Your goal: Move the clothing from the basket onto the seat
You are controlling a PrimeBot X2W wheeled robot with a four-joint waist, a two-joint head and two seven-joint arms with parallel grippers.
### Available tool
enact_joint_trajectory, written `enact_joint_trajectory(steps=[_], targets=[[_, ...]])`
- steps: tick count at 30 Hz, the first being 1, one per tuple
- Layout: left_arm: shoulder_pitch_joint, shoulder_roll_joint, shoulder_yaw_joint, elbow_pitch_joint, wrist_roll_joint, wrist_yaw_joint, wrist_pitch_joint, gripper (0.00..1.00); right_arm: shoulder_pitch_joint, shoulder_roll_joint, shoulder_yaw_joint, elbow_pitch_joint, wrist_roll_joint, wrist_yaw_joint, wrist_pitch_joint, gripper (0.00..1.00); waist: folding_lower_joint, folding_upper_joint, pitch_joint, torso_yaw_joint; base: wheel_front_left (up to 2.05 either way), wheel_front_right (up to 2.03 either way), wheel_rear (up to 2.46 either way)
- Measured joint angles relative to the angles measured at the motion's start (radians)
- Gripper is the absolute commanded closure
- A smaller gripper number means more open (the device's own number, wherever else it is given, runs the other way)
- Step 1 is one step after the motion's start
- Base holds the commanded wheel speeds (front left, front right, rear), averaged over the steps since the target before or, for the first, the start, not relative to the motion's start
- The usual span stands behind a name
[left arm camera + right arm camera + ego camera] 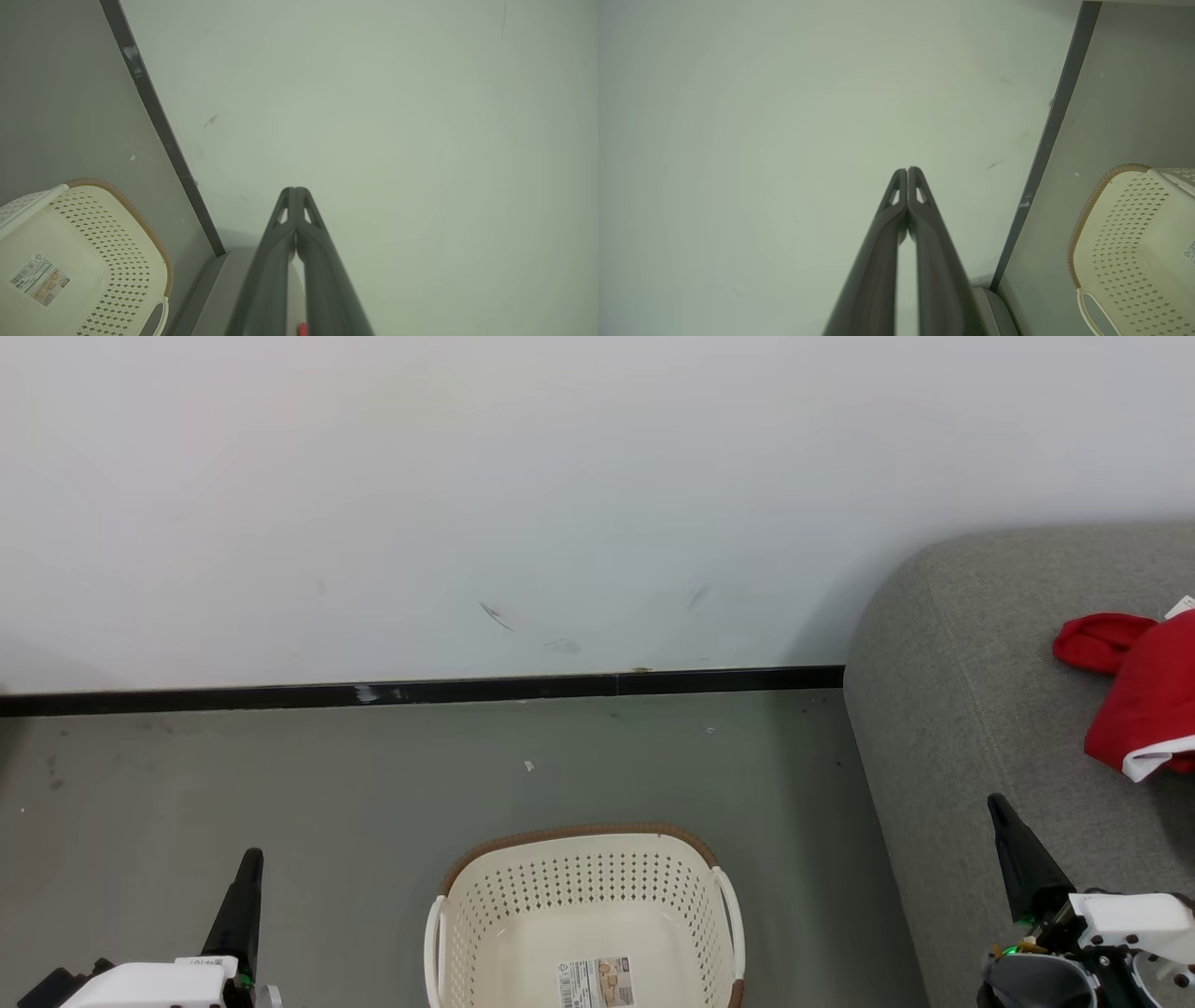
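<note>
White wall (467,476) and grey floor (280,775) meet at a black skirting strip (420,692). The seat (943,709), a grey sofa with a rounded corner, stands at the right against the wall. The basket (485,915) sits on the floor just left of the seat; its visible interior holds nothing but a barcode sticker (596,983), though its near part is cut off by the frame edge. The clothing (1144,700), red with white edging, lies on the seat cushion and runs out of view at the right.

The left gripper (250,863) and right gripper (997,803) each have their fingers pressed together, holding nothing.

Hazards, as judged:
- The transfer could be taken as complete while a garment lies in the unseen near part of the basket.
- The right gripper, low over the seat's front, could snag the clothing on a sideways sweep and drag it to the floor.
- The light basket could be knocked aside by the left arm.
</note>
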Motion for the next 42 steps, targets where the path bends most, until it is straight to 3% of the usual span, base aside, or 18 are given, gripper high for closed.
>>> enact_joint_trajectory(steps=[42], targets=[[-0.015, -0.002, 0.002, 0.009, 0.000, -0.008, 0.003, 1.00, 0.000, -0.001, 0.001, 0.001, 0.006, 0.000, 0.000, 1.00, -0.0001, 0.0000, 0.000, 0.000, 0.00, 0.00, 0.00]])
